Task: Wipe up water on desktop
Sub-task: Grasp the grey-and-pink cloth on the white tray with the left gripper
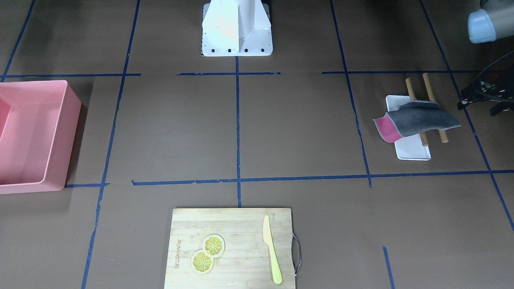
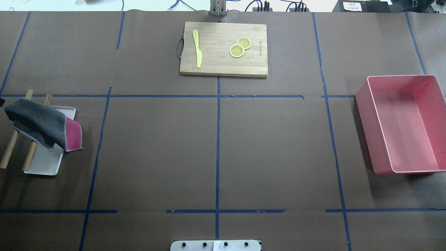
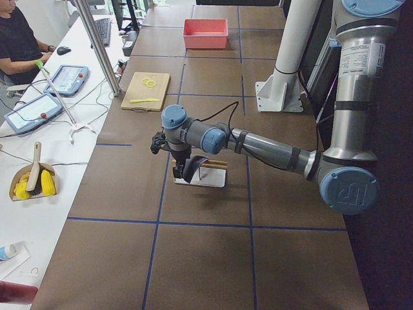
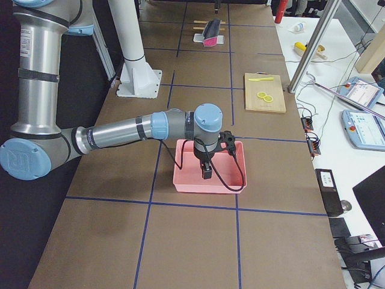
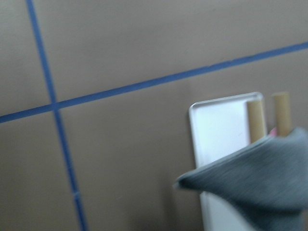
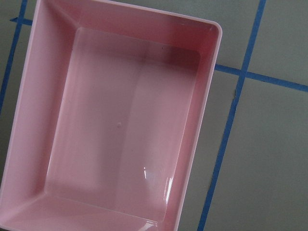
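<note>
Desktop (image 2: 271, 146) lies brown and blue-taped under both arms; left gripper (image 3: 181, 169), near the grey-and-pink cloth (image 2: 38, 125) draped over wooden rods (image 2: 30, 155), and right gripper (image 4: 206, 171), over the pink bin (image 2: 369, 132), show clearly only in side views, and both are open.

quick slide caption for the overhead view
Grey cloth draped over wooden rods by a white tray; pink bin opposite, desktop between.
</note>
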